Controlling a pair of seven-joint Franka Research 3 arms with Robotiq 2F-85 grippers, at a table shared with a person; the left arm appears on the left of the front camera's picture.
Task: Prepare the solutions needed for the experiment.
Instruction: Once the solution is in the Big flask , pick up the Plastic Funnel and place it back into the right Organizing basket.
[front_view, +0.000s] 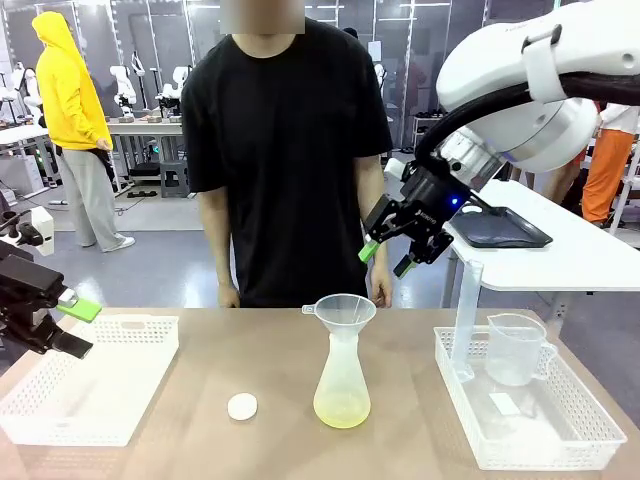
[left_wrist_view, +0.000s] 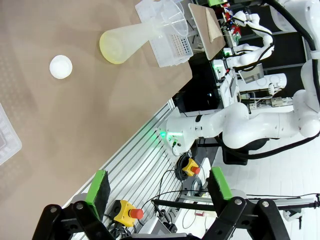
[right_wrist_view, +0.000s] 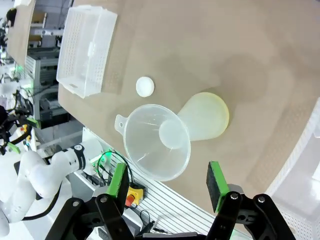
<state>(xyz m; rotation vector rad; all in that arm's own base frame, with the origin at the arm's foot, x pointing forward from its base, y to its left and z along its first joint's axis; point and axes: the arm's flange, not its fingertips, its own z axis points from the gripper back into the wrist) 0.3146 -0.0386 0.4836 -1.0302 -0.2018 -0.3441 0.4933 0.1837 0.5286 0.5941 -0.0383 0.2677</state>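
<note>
Right gripper (front_view: 400, 245): jaws well apart, nothing between them. It hangs in the air above the table, up and to the robot's right of the flask (front_view: 342, 385). In the right wrist view the funnel mouth lies just ahead of the pads.

Left gripper (front_view: 72, 322): jaws wide, empty, high over the left basket (front_view: 60, 425), well apart from the flask. The right arm is nearer.

The flask stands upright mid-table, long axis vertical, with a little pale yellow solution (front_view: 342, 410) in its base. A clear funnel (front_view: 340, 308) sits in the neck, blocking it from above; a grasp likely has to come from the side, below the funnel.

A white round cap (front_view: 242, 406) lies near the flask's left. The measuring jug (front_view: 515, 348) and cylinder (front_view: 466, 310) stand in the right basket (front_view: 540, 455).
</note>
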